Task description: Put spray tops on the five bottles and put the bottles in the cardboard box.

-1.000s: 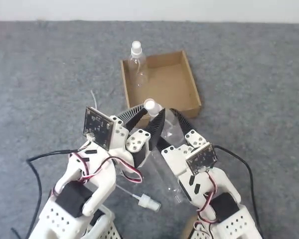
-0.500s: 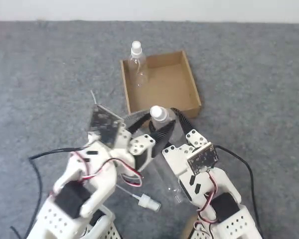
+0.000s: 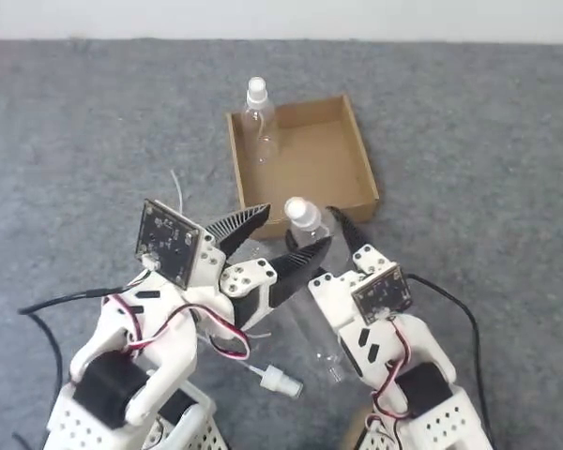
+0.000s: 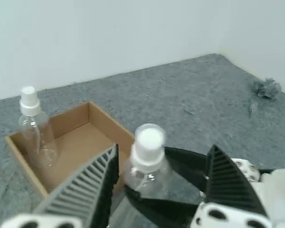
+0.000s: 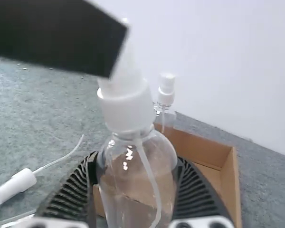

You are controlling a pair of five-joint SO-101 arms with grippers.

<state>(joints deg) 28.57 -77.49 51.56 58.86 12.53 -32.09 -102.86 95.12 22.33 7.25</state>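
A clear bottle (image 3: 308, 236) with a white spray top (image 3: 297, 209) stands upright in front of the cardboard box (image 3: 358, 142), and my right gripper (image 3: 314, 234) is shut on its body. In the right wrist view the bottle (image 5: 133, 190) sits between the ribbed fingers (image 5: 69, 194), its spray top (image 5: 126, 102) seated on the neck. My left gripper (image 3: 298, 225) is open, its fingers spread to either side of the top and apart from it (image 4: 148, 142). A second capped bottle (image 3: 260, 117) stands in the box's far left corner. A loose spray top (image 3: 281, 381) lies on the carpet between the arms.
Grey carpet covers the table. The box (image 4: 109, 116) holds one bottle (image 4: 34, 128), and the remainder of its floor is bare cardboard. A white perforated part of the left arm sits at the near edge. Black cables trail beside both arm bases.
My left gripper, which was closed around the spray top, has opened and drawn back toward the near left. The bottle and my right gripper stayed almost still.
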